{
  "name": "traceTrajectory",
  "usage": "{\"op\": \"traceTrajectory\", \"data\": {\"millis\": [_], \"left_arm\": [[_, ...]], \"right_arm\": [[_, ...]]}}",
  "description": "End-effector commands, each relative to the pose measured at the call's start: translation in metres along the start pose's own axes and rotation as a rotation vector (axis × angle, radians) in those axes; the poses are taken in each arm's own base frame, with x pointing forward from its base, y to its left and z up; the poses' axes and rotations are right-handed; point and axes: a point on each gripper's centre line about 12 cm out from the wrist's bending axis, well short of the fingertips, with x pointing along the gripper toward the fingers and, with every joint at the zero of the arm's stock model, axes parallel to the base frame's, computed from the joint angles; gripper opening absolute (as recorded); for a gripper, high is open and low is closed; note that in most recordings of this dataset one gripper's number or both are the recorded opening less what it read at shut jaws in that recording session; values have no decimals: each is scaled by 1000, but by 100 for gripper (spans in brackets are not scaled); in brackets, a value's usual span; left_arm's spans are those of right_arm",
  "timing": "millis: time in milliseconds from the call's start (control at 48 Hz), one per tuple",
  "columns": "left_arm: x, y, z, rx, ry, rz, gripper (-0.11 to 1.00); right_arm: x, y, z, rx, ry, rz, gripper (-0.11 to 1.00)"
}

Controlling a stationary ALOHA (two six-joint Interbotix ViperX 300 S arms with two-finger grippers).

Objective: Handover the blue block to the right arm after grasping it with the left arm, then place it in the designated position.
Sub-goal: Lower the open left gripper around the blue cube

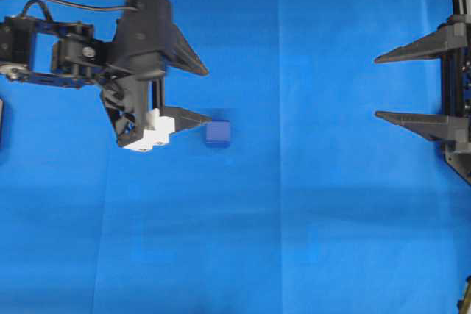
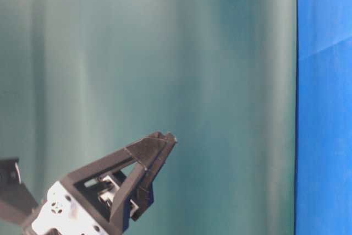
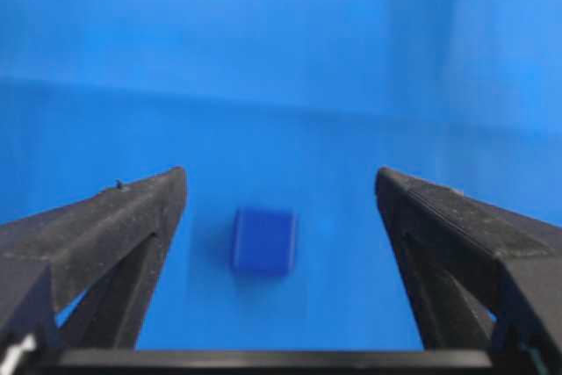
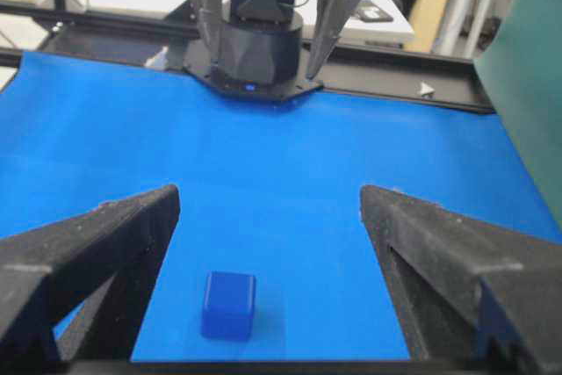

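The blue block [image 1: 217, 132] is a small dark-blue cube lying on the blue cloth, left of centre. My left gripper [image 1: 207, 95], with white blocks [image 1: 151, 131] on its rail, is open and hovers over the block. In the left wrist view the block [image 3: 263, 241] lies on the cloth between the spread fingers [image 3: 149, 217], nearer the left one and touching neither. The left gripper [image 2: 159, 141] also shows edge-on in the table-level view. My all-black right gripper [image 1: 377, 86] is open and empty at the far right. Its wrist view shows the block [image 4: 228, 305] low in the picture.
A green backdrop [image 2: 165, 53] stands along one side of the cloth [image 2: 324, 136]. The left arm's black base [image 4: 255, 50] sits at the cloth's far end, with a black frame rail [image 4: 413, 98] behind it. Open blue cloth [image 1: 294, 218] lies between the two grippers.
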Motion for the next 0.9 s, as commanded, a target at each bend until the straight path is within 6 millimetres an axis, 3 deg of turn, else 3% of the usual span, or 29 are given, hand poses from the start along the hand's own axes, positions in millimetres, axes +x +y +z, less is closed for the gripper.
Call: {"op": "traceTrajectory", "data": {"millis": [0, 229, 875], "left_arm": [[-5, -3, 16, 3, 32, 2, 92], [8, -3, 25, 10, 180, 17, 92], [11, -4, 28, 11, 183, 17, 92]], "right_arm": [[3, 0, 10, 0, -20, 1, 97], [3, 0, 8, 0, -11, -1, 97], [3, 0, 8, -2, -8, -1, 97]]}}
